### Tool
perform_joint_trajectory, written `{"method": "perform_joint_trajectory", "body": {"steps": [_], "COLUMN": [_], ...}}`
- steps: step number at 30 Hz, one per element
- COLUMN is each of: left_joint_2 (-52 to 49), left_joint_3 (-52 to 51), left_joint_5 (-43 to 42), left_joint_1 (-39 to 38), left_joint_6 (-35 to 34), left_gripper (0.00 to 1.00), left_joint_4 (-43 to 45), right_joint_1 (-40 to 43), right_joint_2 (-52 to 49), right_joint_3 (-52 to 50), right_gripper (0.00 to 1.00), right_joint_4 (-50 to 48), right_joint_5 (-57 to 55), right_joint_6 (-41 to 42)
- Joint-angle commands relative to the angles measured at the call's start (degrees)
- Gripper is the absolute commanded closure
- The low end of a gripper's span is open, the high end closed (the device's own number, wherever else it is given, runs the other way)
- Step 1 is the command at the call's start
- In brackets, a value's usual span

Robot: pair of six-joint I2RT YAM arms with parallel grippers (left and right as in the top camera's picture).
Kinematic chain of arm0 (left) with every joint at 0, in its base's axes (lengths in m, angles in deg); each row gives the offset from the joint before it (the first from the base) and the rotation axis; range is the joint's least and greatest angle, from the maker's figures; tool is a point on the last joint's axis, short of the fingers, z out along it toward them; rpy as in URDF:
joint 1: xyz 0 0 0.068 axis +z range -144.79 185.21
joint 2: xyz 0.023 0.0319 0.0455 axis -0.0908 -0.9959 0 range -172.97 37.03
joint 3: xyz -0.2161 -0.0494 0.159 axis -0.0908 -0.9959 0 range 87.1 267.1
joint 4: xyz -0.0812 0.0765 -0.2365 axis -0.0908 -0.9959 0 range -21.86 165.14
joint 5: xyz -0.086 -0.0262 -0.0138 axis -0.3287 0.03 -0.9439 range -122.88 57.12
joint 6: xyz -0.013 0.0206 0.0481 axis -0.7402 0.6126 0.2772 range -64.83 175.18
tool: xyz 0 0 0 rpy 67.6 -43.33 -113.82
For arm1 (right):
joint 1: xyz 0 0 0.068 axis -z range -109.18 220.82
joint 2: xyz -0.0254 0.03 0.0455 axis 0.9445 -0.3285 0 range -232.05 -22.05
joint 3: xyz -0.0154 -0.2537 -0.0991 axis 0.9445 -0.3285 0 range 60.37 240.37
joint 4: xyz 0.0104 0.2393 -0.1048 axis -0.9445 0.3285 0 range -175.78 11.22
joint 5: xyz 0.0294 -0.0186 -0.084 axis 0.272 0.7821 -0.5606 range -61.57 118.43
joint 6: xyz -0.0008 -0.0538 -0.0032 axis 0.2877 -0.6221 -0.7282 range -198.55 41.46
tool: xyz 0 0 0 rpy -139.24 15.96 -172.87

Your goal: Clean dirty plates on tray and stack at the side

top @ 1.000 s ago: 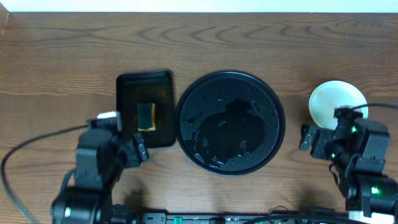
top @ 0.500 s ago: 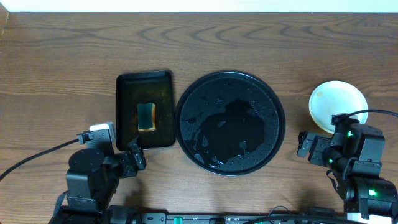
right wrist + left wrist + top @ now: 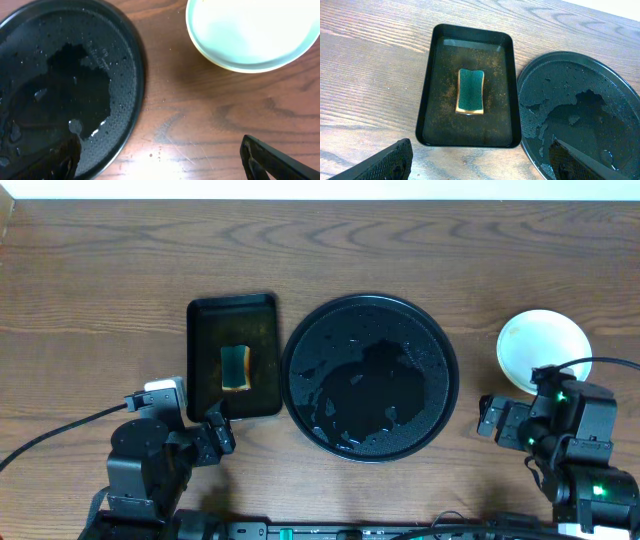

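Plates (image 3: 543, 350) sit stacked right of the wet tray (image 3: 400, 340).

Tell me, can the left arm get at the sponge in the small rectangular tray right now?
Probably yes. The sponge lies alone and uncovered in the rectangular tray, and the left gripper sits just short of its near rim, jaws open, nothing between.

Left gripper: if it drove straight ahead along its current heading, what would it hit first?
Probably the table beyond, after passing high over the near rim of the rectangular black tray, lying just ahead of the open left gripper; the sponge sits further in. Depth is hard to judge.
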Motion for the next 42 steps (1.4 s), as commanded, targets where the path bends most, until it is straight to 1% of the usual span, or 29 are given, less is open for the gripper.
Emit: {"method": "perform_joint_trajectory", "body": {"steps": [1, 4, 8, 10, 13, 16, 20, 25, 27, 30, 32, 37, 42], "left_joint_2": [0.0, 0.0, 0.0, 0.0, 0.0, 0.0, 0.0, 0.0, 0.0, 0.0, 0.0, 0.0, 0.0], "left_joint_3": [-0.3, -0.3, -0.3, -0.3, -0.3, -0.3, -0.3, -0.3, -0.3, -0.3, -0.3, -0.3, -0.3], "left_joint_5": [0.7, 0.7, 0.7, 0.7, 0.7, 0.7, 0.7, 0.7, 0.7, 0.7, 0.7, 0.7, 0.7], "left_joint_1": [0.3, 0.3, 0.3, 0.3, 0.3, 0.3, 0.3, 0.3, 0.3, 0.3, 0.3, 0.3, 0.3], "left_joint_6": [0.3, 0.3, 0.3, 0.3, 0.3, 0.3, 0.3, 0.3, 0.3, 0.3, 0.3, 0.3, 0.3], "left_gripper": [0.13, 0.13, 0.13, 0.13, 0.13, 0.13, 0.12, 0.13, 0.12, 0.13, 0.13, 0.12, 0.12], "left_joint_4": [0.0, 0.0, 0.0, 0.0, 0.0, 0.0, 0.0, 0.0, 0.0, 0.0, 0.0, 0.0, 0.0], "right_joint_1": [-0.7, -1.5, -5.3, -7.7, -9.3, -9.4, -9.4, -9.4, -9.4, -9.6, -9.6, -9.6, -9.6], "right_joint_2": [1.8, 4.9, 11.0, 15.2, 21.6, 28.3, 35.2, 40.9, 40.9, 40.9, 40.9, 40.9, 40.8], "right_joint_3": [-0.5, -1.3, -5.3, -9.3, -15.7, -23.0, -31.2, -39.6, -42.4, -42.3, -42.3, -42.3, -42.3], "right_gripper": [0.01, 0.01, 0.01, 0.01, 0.01, 0.01, 0.01, 0.01, 0.01, 0.01, 0.01, 0.01, 0.01], "right_joint_4": [0.4, -2.5, -9.9, -15.7, -24.3, -35.9, -48.7, -60.0, -63.5, -62.2, -61.0, -50.8, -50.6], "right_joint_5": [-2.5, -2.5, -2.5, -2.5, -1.8, -0.7, -0.7, -0.7, -0.7, -0.1, 0.4, 1.0, 1.0], "right_joint_6": [-0.9, -3.3, -6.6, -7.4, -7.3, -7.1, -7.1, -7.1, -7.3, -10.2, -13.9, -14.1, -14.0]}}
